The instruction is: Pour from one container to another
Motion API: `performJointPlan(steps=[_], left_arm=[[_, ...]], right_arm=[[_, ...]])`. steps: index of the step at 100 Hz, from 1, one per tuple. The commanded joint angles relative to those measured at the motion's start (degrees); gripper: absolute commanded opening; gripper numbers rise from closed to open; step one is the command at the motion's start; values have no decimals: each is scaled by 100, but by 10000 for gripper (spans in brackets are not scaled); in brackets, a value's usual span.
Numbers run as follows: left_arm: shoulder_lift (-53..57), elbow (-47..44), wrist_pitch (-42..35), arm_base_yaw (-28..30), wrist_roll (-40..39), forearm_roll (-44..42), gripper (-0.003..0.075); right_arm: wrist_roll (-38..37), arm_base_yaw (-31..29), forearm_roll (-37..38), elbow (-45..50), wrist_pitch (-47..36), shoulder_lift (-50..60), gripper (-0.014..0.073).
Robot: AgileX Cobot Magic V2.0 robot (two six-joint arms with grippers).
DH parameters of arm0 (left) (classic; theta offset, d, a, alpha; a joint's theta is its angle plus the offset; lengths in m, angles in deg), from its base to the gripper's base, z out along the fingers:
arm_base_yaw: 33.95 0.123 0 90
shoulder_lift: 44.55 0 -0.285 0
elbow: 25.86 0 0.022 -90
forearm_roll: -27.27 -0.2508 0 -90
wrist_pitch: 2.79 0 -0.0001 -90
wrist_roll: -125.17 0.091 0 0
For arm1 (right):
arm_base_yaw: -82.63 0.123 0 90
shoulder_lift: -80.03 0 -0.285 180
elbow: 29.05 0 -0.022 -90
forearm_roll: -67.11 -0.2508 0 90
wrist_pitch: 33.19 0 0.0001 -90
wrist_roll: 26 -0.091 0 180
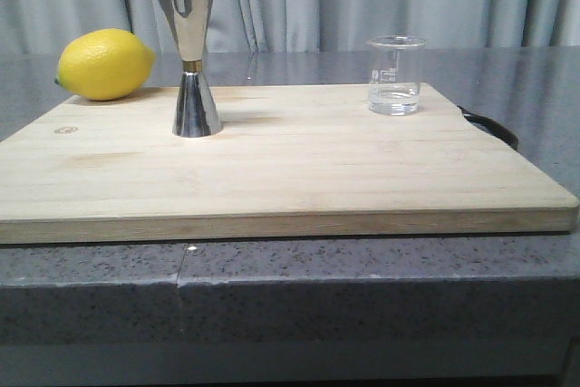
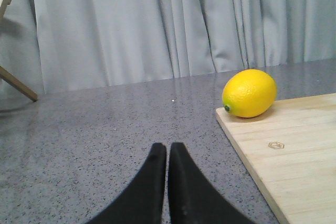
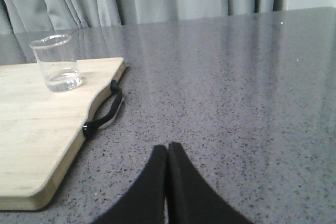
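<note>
A small clear glass beaker with a little clear liquid stands upright at the back right of the wooden cutting board; the right wrist view shows this beaker too. The shiny steel jigger stands upright at the board's back left. Neither gripper shows in the front view. My left gripper is shut and empty over the grey counter, left of the board. Also shut and empty, my right gripper hangs over the counter to the right of the board.
A yellow lemon lies at the board's back left corner, also seen as the lemon in the left wrist view. A black handle sticks out from the board's right edge. Grey curtains hang behind the counter.
</note>
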Motion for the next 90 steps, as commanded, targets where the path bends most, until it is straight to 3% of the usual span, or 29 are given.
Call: performJointPlan(steps=[1, 27, 41, 90], left_arm=[[142, -203, -460, 8, -12, 49, -19], [142, -203, -460, 8, -12, 49, -19], [142, -203, -460, 8, -12, 49, -19], [142, -203, -460, 8, -12, 49, -19]], right_arm=[[28, 1, -16, 127, -550, 121, -75], [-84, 1, 30, 127, -619, 121, -75], [-1591, 1, 1491, 127, -952, 121, -75], [-1603, 1, 1485, 127, -952, 121, -75]])
